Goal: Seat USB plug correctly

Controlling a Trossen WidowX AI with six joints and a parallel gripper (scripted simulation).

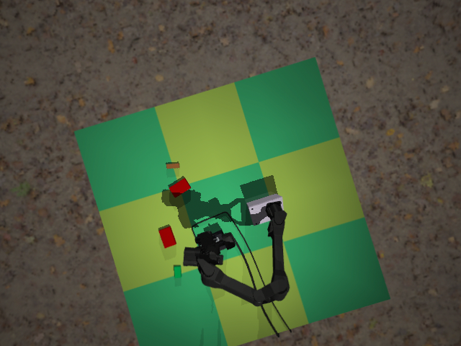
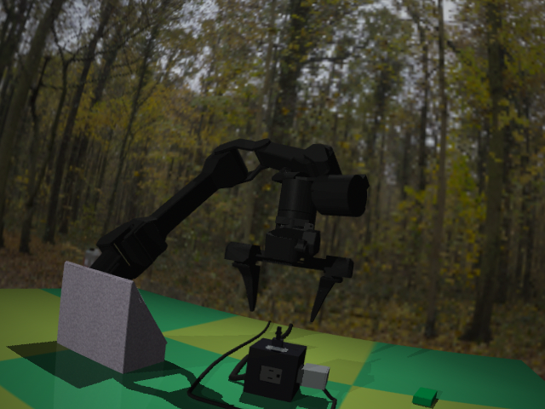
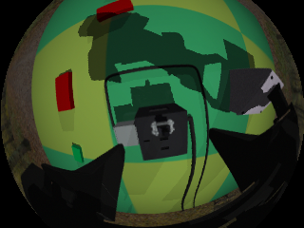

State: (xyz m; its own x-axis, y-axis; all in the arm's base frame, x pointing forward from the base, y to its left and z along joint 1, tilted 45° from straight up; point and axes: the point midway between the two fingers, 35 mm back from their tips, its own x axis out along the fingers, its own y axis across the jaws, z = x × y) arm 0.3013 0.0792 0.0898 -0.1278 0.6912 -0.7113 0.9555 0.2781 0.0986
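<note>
Holds the gripper pointing down above the power cube, with fingers wide open and nothing between. In the exterior view, shows the USB plug standing in the top socket, below the fingertips and apart from them, with a pale adapter on the cube's right side and a green block farther right.
</note>
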